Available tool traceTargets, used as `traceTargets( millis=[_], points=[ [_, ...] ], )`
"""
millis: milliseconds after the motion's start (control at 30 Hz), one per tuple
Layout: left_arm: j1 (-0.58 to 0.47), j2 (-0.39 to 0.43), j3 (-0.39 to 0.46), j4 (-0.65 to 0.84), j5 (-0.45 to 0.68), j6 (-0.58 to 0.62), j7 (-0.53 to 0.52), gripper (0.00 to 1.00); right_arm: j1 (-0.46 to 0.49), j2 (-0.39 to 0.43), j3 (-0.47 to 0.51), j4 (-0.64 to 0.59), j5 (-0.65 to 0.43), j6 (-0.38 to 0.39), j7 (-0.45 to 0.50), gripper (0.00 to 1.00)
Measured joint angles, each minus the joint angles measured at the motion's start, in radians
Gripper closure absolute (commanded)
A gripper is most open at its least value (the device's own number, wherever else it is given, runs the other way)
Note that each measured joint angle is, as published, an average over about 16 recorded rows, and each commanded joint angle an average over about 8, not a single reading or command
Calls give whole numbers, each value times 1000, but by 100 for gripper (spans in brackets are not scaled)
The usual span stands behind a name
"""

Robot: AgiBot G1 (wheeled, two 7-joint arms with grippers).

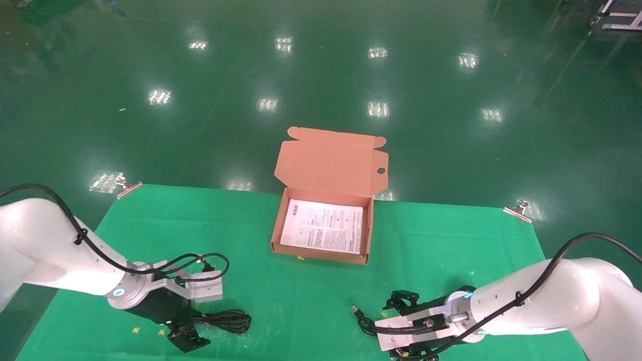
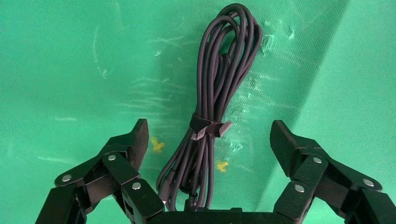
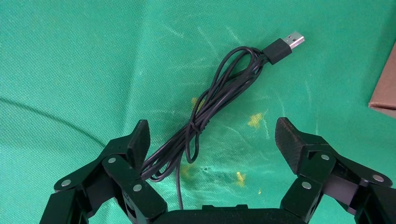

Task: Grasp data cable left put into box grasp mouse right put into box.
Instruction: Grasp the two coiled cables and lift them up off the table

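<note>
The bench [image 1: 451, 235] is covered in a soft green cloth that's a bit wrinkled and scuffed, so anything dragged across it will probably bunch it up. Sitting toward the back middle is the box [image 1: 277, 224], shallow orange-brown cardboard, lid flipped open and standing up, white leaflet flat on the floor inside. Looks light and easy to nudge, so drops should be gentle.

Left gripper [image 2: 208, 140] is down low at the front left, jaws spread wide on either side of the data cable [image 2: 219, 79]. That's a floppy bundle of thin matte black loops with a little wrap strap [image 2: 210, 128] around the waist. I'd pinch right at the strap, since the loops are held together there and won't splay.

Right gripper [image 3: 212, 140] is front right, jaws also wide open, over the mouse's cord [image 3: 210, 112], loosely coiled with a USB plug [image 3: 285, 45] at the far end. The mouse itself isn't visible in any view, presumably hidden under the wrist. Hard smooth shell I'd guess, so grip the sides, and expect the cord to trail.
</note>
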Motion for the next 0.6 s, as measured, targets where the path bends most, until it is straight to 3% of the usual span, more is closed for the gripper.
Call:
traceTargets(
  millis=[600],
  points=[
    [1, -4, 0, -13, 0, 2, -4, 100, 0, 4, 0, 8, 1, -4, 0, 100]
  ],
)
